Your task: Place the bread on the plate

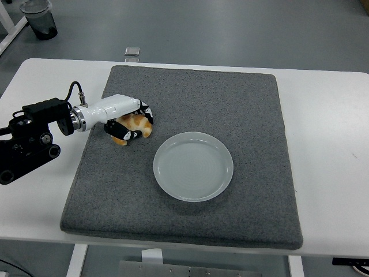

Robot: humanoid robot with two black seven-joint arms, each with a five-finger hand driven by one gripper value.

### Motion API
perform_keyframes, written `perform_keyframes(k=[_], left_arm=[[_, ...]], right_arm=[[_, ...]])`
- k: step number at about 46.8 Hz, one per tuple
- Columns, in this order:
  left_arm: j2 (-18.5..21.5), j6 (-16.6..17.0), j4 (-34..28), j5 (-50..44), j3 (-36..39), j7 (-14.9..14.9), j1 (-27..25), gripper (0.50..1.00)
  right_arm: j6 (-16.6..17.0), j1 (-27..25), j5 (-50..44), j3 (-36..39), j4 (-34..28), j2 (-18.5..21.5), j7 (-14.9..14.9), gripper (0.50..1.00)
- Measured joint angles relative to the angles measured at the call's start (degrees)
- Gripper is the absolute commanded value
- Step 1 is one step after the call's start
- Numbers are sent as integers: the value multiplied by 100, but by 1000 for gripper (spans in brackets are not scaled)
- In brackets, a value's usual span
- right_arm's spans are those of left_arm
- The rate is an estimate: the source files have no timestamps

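- Golden bread [138, 123] sits on the grey mat [242, 104], left of the plate [193, 165].
- Left hand [128, 122] curled around it, gripping.
- Lift and transfer to the empty plate not yet done.

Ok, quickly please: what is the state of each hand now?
Left hand: fingers closed around the bread, on the grey mat.
Right hand: not in view.

bread [137, 123] golden-brown | plate [193, 166] pale grey-green | mat [190, 104] dark grey (speckled)
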Motion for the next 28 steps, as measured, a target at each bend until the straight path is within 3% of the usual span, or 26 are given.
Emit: perform_keyframes(k=[28], left_arm=[[34, 2, -50, -98, -50, 44, -420, 500]], right_arm=[[0, 0, 0, 0, 10, 0, 0, 932]])
